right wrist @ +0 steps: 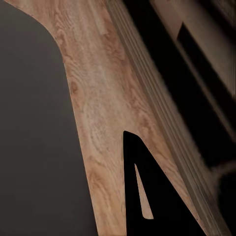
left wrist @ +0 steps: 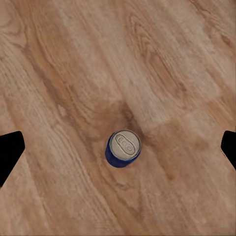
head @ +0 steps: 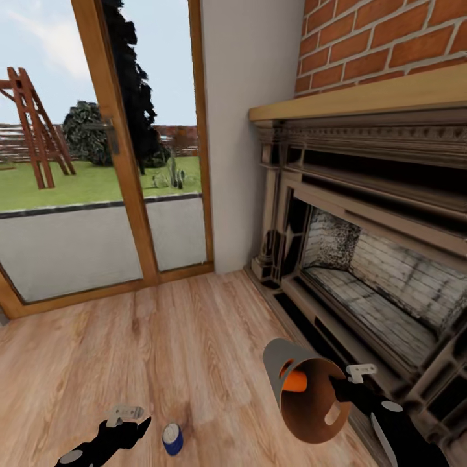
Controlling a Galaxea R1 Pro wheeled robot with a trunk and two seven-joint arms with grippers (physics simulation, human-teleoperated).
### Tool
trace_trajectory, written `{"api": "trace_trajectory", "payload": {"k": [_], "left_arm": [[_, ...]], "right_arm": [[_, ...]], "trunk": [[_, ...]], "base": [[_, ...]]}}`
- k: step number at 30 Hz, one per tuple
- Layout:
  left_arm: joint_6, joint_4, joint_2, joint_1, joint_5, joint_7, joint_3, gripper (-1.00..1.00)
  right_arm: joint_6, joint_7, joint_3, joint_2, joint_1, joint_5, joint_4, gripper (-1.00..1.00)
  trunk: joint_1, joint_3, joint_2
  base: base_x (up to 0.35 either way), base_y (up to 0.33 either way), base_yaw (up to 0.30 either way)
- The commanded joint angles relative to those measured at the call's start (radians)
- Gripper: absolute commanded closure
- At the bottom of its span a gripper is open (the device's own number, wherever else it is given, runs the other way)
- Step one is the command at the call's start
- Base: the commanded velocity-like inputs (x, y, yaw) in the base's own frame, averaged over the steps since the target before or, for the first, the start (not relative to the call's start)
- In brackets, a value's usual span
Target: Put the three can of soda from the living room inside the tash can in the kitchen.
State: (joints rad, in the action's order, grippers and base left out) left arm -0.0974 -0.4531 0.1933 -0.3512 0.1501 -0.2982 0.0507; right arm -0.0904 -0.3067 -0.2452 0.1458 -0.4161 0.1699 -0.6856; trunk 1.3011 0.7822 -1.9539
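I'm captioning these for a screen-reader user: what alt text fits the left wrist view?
A dark blue soda can with a silver top stands upright on a wood floor, seen from straight above. The two dark fingertips of the left hand sit wide apart at the picture's edges, the can between them and untouched.

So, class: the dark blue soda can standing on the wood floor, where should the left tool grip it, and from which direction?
Grip the blue soda can around its round side wall, coming straight down from above. It stands upright on the wood floor, silver top facing the left wrist camera, with bare floor all round. The left tool is open above it, so its fingers can probably drop either side of the wall.
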Motion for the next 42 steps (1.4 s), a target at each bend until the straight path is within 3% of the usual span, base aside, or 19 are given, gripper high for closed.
{"api": "trace_trajectory", "payload": {"k": [1, 19, 23, 25, 28, 29, 30, 32, 37, 40, 42], "left_arm": [[0.000, 0.002, 0.000, 0.000, 0.000, 0.000, 0.001, -1.00], [-0.002, 0.008, 0.000, 0.000, 0.000, 0.000, 0.004, -1.00], [0.041, -0.002, 0.000, -0.002, 0.008, -0.004, 0.002, -1.00], [0.215, -0.075, 0.000, -0.011, 0.012, -0.005, 0.001, -1.00], [0.386, -0.186, 0.000, -0.028, 0.013, -0.002, 0.000, -1.00], [0.481, -0.240, -0.001, -0.051, 0.013, -0.001, -0.001, -1.00], [0.532, -0.264, -0.001, -0.067, 0.014, -0.001, -0.001, -1.00], [0.722, -0.328, -0.004, -0.141, 0.014, 0.002, -0.002, -1.00], [0.860, -0.356, -0.024, -0.236, 0.009, 0.029, -0.003, -1.00], [0.874, -0.351, -0.028, -0.258, 0.008, 0.057, -0.006, -1.00], [0.848, -0.331, -0.030, -0.263, 0.006, 0.064, -0.005, -1.00]], "right_arm": [[0.000, 0.000, -0.001, 0.000, 0.000, -0.007, -0.002, 1.00], [0.000, 0.000, -0.002, -0.007, 0.000, -0.007, -0.002, 1.00], [0.002, 0.000, 0.002, -0.008, 0.000, -0.002, 0.022, 1.00], [0.004, 0.000, 0.004, -0.009, 0.000, 0.001, 0.036, 1.00], [0.004, 0.000, 0.005, -0.013, 0.000, 0.001, 0.040, 1.00], [0.004, 0.000, 0.005, -0.014, 0.000, 0.002, 0.041, 1.00], [0.004, 0.000, 0.006, -0.015, 0.000, 0.002, 0.041, 1.00], [0.004, 0.000, 0.006, -0.016, 0.000, 0.002, 0.043, 1.00], [0.004, 0.000, 0.007, -0.023, 0.000, 0.003, 0.044, 1.00], [0.005, 0.000, 0.007, -0.026, 0.000, 0.003, 0.044, 1.00], [0.005, 0.000, 0.007, -0.027, 0.000, 0.003, 0.044, 1.00]], "trunk": [[0.000, 0.000, 0.000], [0.000, 0.004, 0.000], [0.000, 0.004, 0.000], [0.000, 0.004, 0.000], [0.000, 0.004, 0.000], [0.000, 0.004, 0.000], [0.000, 0.004, 0.000], [0.000, 0.004, 0.000], [0.004, 0.007, -0.007], [0.015, 0.016, -0.028], [0.023, 0.023, -0.042]], "base": [[0.267, 0.000, -0.213], [0.085, -0.008, -0.082], [0.000, 0.000, 0.000], [0.000, 0.000, 0.000], [0.000, 0.000, 0.000], [0.000, 0.000, 0.000], [0.000, 0.000, 0.000], [0.000, 0.000, 0.000], [0.000, 0.000, 0.000], [0.000, 0.000, 0.000], [0.000, 0.000, 0.000]]}}
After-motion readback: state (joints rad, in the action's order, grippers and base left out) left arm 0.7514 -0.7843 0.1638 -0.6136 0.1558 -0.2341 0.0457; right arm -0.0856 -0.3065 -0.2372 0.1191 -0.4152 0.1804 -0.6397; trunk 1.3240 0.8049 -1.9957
